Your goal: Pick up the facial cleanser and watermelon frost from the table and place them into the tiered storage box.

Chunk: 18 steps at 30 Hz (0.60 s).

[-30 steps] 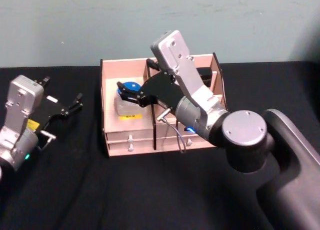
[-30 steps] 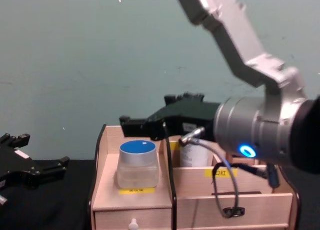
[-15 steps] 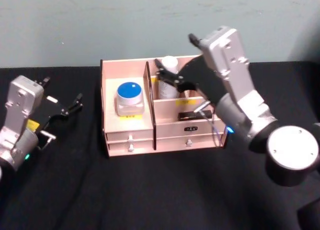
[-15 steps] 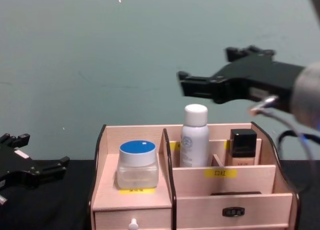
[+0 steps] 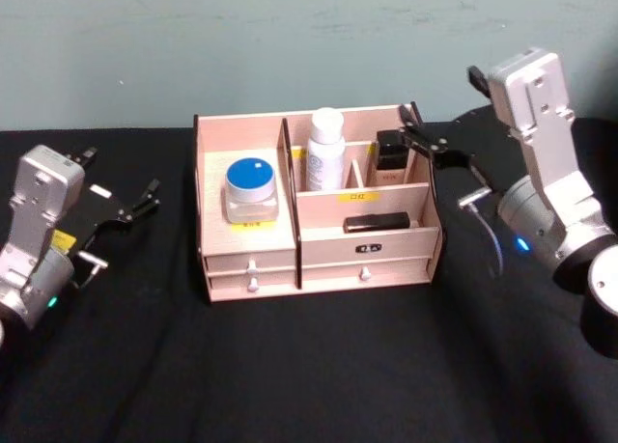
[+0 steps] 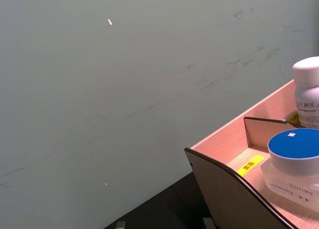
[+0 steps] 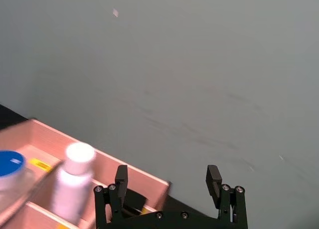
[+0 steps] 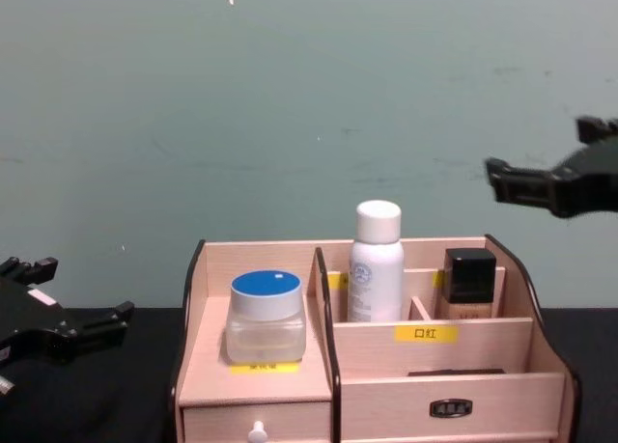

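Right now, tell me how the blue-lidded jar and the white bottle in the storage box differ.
The blue-lidded jar is squat and wide with a clear body; the white bottle is tall, slim and opaque. The jar has a flat blue lid, the bottle a rounded white cap. The jar stands in the left compartment of the tiered storage box, the bottle in a rear compartment past the divider. Both stand upright, with no gripper touching them.

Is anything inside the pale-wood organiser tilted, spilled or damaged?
Nothing stands out. In the pale-wood organiser, the blue-lidded clear jar, the white bottle and the black-capped bottle all stand upright, and nothing looks spilled.
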Motion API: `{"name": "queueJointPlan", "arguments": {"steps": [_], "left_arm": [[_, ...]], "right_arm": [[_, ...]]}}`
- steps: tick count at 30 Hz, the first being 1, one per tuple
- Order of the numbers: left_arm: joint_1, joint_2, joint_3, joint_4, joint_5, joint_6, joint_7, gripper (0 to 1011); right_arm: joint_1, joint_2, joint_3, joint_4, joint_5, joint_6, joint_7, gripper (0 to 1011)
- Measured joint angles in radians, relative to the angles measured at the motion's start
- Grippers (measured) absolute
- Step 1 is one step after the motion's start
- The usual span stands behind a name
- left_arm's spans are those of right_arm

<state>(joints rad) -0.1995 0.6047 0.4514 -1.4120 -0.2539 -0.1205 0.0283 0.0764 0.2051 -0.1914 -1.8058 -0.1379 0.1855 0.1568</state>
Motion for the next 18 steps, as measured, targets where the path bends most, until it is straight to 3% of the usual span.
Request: {"name": "queueJointPlan", "arguments": {"steps": [8,18], "left_arm": [[0.000,0.000,0.000,0.000,0.000,0.000,0.000,1001],[0.000,0.000,0.000,0.000,0.000,0.000,0.000,1001]], "right_arm": [[0.018,-0.029,0.060,0.095,-0.008,0.000,-0.040,1003],[0.045,-0.056,0.095,0.204,-0.018,0.020,-0.048,1002]]}}
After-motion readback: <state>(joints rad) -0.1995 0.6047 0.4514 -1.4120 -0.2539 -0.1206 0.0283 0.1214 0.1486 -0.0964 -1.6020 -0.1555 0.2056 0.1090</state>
